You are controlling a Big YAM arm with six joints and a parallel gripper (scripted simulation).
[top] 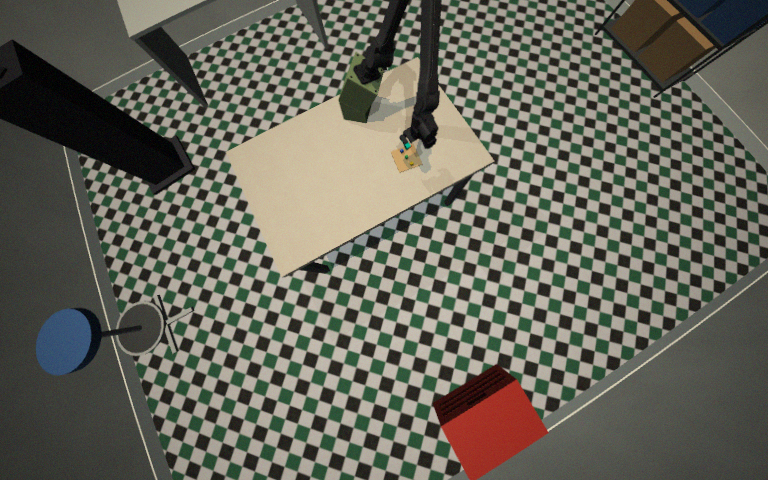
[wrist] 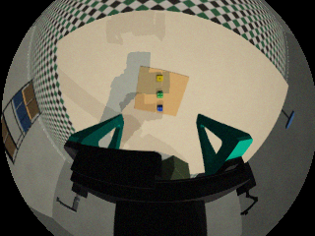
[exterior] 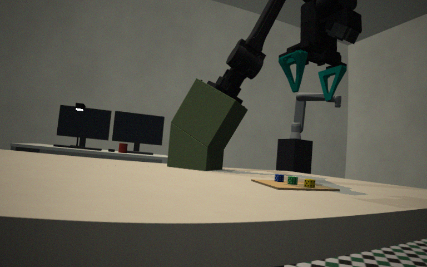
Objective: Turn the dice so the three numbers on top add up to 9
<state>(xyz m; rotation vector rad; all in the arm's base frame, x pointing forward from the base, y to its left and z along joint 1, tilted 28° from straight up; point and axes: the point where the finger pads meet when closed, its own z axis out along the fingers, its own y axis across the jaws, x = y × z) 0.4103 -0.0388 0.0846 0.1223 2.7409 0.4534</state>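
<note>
three dice, blue (top: 402,151) (exterior: 279,178) (wrist: 159,108), green (top: 406,157) (exterior: 292,180) (wrist: 159,94), yellow (top: 411,163) (exterior: 309,183) (wrist: 159,78), on the flat orange mat (top: 400,164) (exterior: 267,184) (wrist: 177,90)

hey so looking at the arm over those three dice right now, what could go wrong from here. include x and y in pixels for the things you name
The blue die (top: 402,151) (exterior: 278,178) (wrist: 159,108), green die (top: 406,157) (exterior: 292,180) (wrist: 159,94) and yellow die (top: 411,164) (exterior: 309,183) (wrist: 159,78) stand close together in a row, so the wide-open claw (top: 406,141) (exterior: 311,96) (wrist: 159,118) might knock a neighbour while gripping one.

The mat (top: 400,165) (exterior: 267,183) (wrist: 172,105) looks thin, so fingertips coming down too low could shove it.

The top numbers are too small to read here, so the total could be misjudged.
</note>
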